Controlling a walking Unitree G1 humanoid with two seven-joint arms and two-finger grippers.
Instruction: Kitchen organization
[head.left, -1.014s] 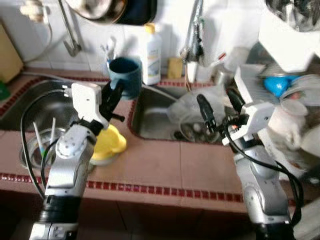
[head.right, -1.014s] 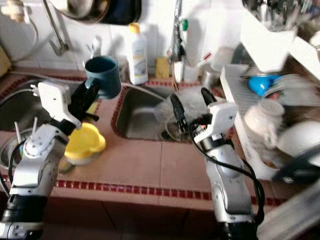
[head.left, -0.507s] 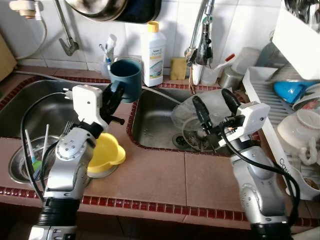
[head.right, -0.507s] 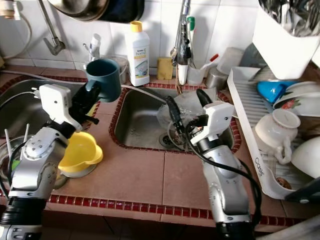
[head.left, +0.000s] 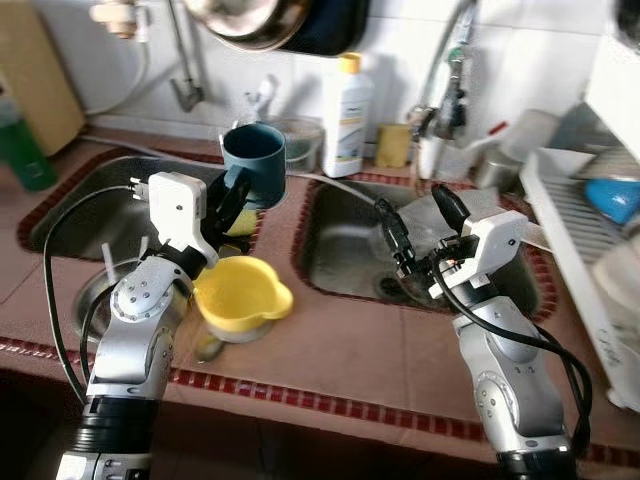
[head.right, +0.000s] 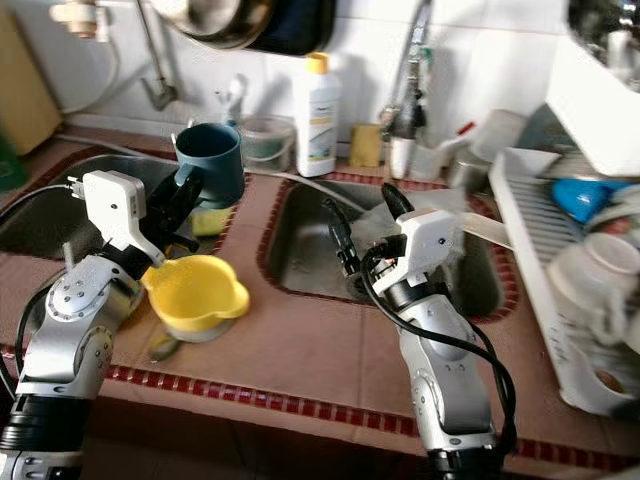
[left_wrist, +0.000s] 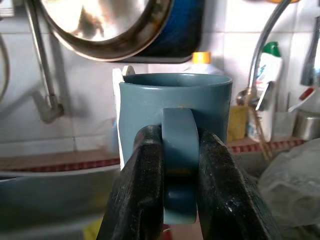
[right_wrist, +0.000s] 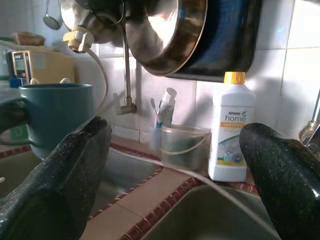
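Observation:
My left gripper (head.left: 232, 195) is shut on the handle of a dark teal mug (head.left: 254, 163), holding it upright in the air above the tiled divider between the two sinks. The left wrist view has the mug (left_wrist: 175, 105) close up, its handle pinched between both black fingers (left_wrist: 140, 190). A yellow jug (head.left: 240, 296) sits on the counter just below my left arm. My right gripper (head.left: 418, 218) is open with nothing in it, raised over the front edge of the right sink (head.left: 350, 235).
The counter in front of the left sink (head.left: 90, 210) holds a steel bowl with utensils. A white detergent bottle (head.left: 345, 115), tap (head.left: 450, 80) and sponge line the tiled back wall. A white dish rack (head.left: 590, 260) with crockery stands at the right. Pans (head.left: 270, 20) hang overhead.
The camera has swung left, so the whole scene has shifted right. The left gripper still holds the mug in the same pose, and the right gripper stays open.

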